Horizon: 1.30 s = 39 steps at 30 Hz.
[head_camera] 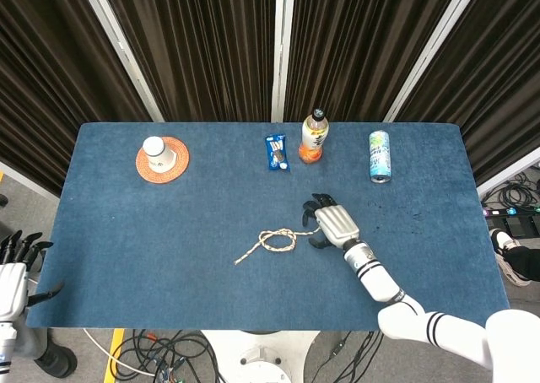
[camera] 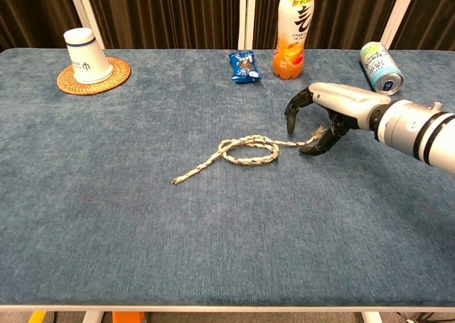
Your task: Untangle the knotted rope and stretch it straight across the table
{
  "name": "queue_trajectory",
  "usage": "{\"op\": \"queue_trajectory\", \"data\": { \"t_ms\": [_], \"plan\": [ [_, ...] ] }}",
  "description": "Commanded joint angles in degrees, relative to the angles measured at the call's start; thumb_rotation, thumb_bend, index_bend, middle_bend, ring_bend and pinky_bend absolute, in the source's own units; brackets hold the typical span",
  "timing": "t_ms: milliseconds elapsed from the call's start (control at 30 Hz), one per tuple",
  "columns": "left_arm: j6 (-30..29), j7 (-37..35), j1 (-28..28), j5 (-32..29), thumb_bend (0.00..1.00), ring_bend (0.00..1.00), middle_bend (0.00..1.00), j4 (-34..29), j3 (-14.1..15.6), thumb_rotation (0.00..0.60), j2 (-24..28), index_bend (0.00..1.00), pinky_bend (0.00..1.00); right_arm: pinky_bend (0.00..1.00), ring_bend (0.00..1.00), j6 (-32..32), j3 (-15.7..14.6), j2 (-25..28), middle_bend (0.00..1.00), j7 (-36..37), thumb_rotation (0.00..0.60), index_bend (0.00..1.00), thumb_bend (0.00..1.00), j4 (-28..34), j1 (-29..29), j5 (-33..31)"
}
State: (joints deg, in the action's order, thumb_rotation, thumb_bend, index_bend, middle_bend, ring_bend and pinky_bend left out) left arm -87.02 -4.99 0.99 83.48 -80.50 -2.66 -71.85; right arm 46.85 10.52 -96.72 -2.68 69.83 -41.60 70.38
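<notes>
The beige braided rope (head_camera: 277,241) lies on the blue table (head_camera: 152,231) with one loose overhand loop (camera: 249,151) at its middle. Its left end points toward the front left. Its frayed right end (camera: 319,131) lies under my right hand (camera: 323,117), whose fingers (camera: 291,119) curl down over it while the thumb lies beside it. Whether the end is pinched does not show. In the head view the right hand (head_camera: 332,225) sits just right of the loop. My left hand (head_camera: 13,269) hangs off the table's front left corner, fingers spread and holding nothing.
Along the back stand a white cup on a woven coaster (camera: 83,53), a blue snack packet (camera: 245,65), an orange drink bottle (camera: 293,31) and a can lying on its side (camera: 379,57). The bottle and can are behind my right hand.
</notes>
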Motion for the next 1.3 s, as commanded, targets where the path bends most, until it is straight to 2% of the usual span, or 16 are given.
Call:
{"op": "queue_trajectory", "data": {
  "t_ms": [33, 400, 933, 1100, 1300],
  "plan": [
    [0.0, 0.0, 0.0, 0.0, 0.09, 0.02, 0.15, 0.1, 0.0, 0.600, -0.1, 0.28, 0.07, 0.06, 0.00, -0.1, -0.2, -0.9, 0.20, 0.4, 0.600, 0.46, 0.22, -1.3, -0.3, 0.2],
    [0.2, -0.5, 0.0, -0.1, 0.09, 0.02, 0.15, 0.8, 0.0, 0.600, -0.4, 0.28, 0.06, 0.06, 0.00, -0.3, -0.6, -1.7, 0.21, 0.6, 0.600, 0.51, 0.33, -3.0, -0.8, 0.5],
    [0.2, -0.8, 0.6, 0.7, 0.09, 0.02, 0.15, 1.5, -0.3, 0.600, -0.9, 0.28, 0.06, 0.06, 0.00, 1.4, -0.8, -2.2, 0.23, 0.9, 0.600, 0.60, 0.37, -3.4, -0.4, 1.2],
    [1.8, -2.3, 4.7, 4.9, 0.09, 0.02, 0.15, 0.2, -1.1, 0.600, -0.5, 0.28, 0.06, 0.05, 0.00, 2.9, -0.3, 0.4, 0.24, -0.7, 0.600, 0.62, 0.39, 1.4, 0.3, 0.9],
    [9.0, -6.3, 14.1, 10.3, 0.09, 0.02, 0.15, -4.6, -3.0, 0.600, 0.4, 0.31, 0.06, 0.02, 0.00, 5.4, 1.6, 5.2, 0.24, -3.2, 0.600, 0.63, 0.40, 11.7, 1.6, -2.1]
  ]
}}
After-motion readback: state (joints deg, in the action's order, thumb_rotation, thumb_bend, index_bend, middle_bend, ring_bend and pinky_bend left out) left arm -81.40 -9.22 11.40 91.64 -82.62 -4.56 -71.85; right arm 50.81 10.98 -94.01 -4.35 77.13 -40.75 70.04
